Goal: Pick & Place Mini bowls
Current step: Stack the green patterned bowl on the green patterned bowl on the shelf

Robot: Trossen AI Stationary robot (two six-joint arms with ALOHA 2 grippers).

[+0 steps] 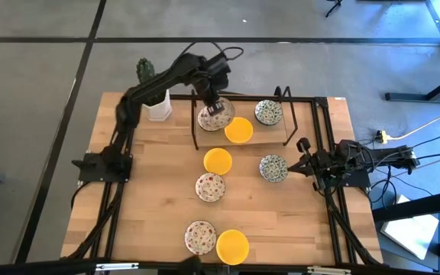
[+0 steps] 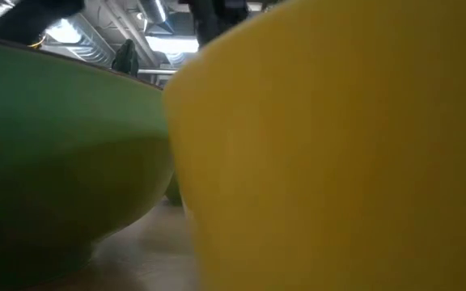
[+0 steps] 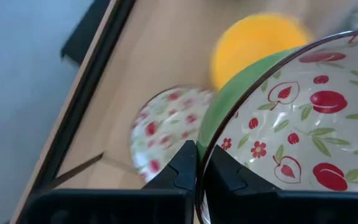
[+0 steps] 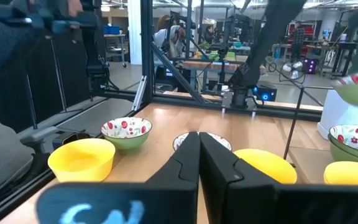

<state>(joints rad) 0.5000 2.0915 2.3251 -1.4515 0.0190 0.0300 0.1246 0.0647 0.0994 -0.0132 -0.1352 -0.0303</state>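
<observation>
Here, the left gripper has its jaws pinched on the rim of a red-floral bowl, white inside with red fruit and flower prints and green outside; the rim sits between the two dark fingers in the left wrist view. The gripper holds this bowl at the far middle of the wooden table, over a second red-floral bowl that lies on a low tray framed by a thin black wire rack. On that tray, just right of the held bowl, sits a yellow bowl, and farther right a green-grey patterned bowl. Nearer, in the middle of the table, lie another yellow bowl and a red-floral bowl just beside it, with a second green-grey patterned bowl to the right. At the near edge a red-floral bowl and a yellow bowl sit side by side; these two fill the low view. The right gripper waits at the right side of the table, jaws pressed together and empty, close to the nearer green-grey patterned bowl. A white pot with a green cactus stands at the far left corner. Beyond the table, a person's grey sleeve shows in the right wrist view.
</observation>
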